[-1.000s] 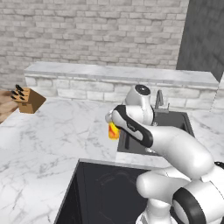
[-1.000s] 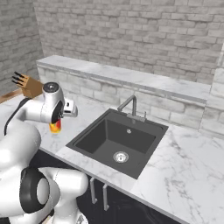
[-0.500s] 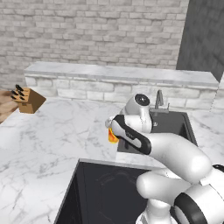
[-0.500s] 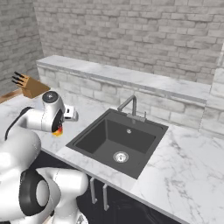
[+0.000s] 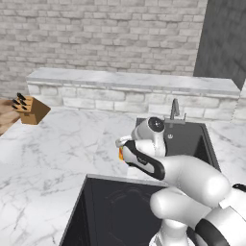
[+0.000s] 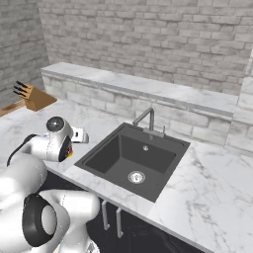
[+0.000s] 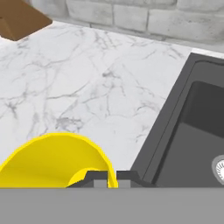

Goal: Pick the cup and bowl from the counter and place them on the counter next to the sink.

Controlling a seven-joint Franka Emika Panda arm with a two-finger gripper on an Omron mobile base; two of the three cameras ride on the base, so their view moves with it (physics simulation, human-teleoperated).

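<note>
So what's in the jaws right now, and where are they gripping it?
The cup, pinched at its rim, wall between the shut jaws, beside the sink.

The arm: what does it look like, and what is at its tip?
The arm is made of smooth, rounded glossy white shells, with black bands and dark round caps at its joints. At its tip is the gripper, a small pincer with two short dark grey fingers. Some small lettering is visible.

The white arm rises from the lower right of the left base view, bent forward to frame centre. Its gripper point(image 7: 112, 176) appears clamped on the cup point(image 7: 54, 161), 2 fingertips together.
</note>
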